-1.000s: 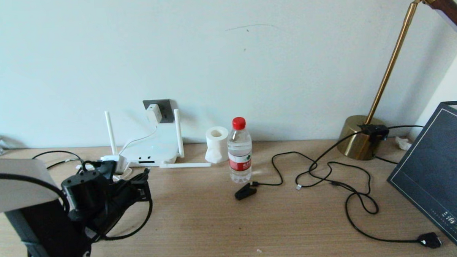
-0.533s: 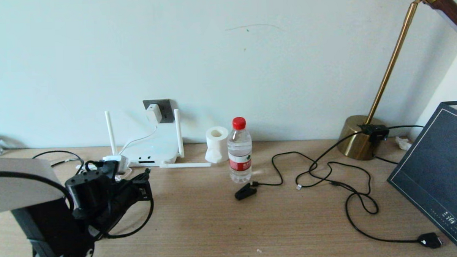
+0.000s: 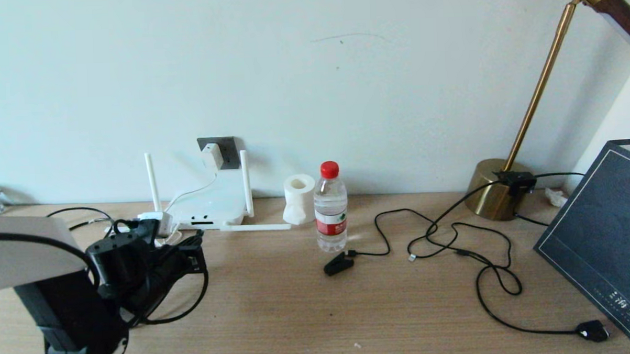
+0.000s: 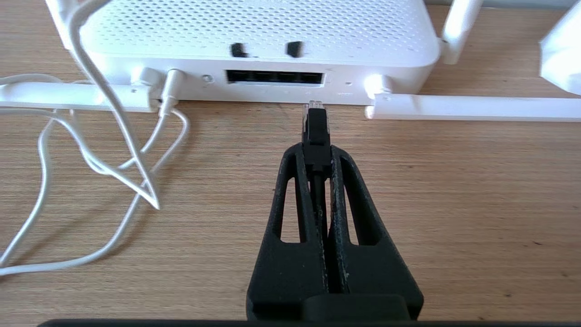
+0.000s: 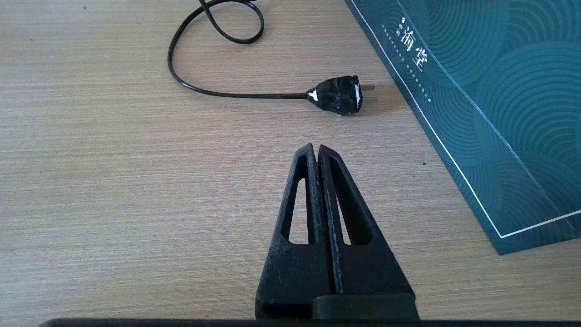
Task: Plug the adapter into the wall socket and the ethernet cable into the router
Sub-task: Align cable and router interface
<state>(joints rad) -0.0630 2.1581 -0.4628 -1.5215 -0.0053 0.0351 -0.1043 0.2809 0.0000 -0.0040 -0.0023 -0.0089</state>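
1. The desk (image 3: 351,312) carries the whole scene: the router (image 4: 254,41) lies straight ahead of the left gripper's fingertips, its strip of dark ports (image 4: 274,77) facing them, two stick antennas lying flat along its front edge.

2. The wall socket (image 3: 225,148) sits on the wall beyond the router, far past the fingertips, with the adapter (image 3: 212,156) already seated in it and its white cord trailing down to the router; that half of the job looks done.

3. The left gripper (image 4: 317,156) has its fingers closed tight on the ethernet cable (image 4: 316,131), the booted plug jutting forward of the fingertips, its clear tip just short of the port strip and a shade below it.

4. The right gripper (image 5: 315,150) sits idle over bare desk, fingers pressed together on nothing, a black two-pin plug (image 5: 338,94) lying just ahead of them.

5. The step in hand appears to be the cable insertion; the next move likely calls for a small lift and a straight push into one port.
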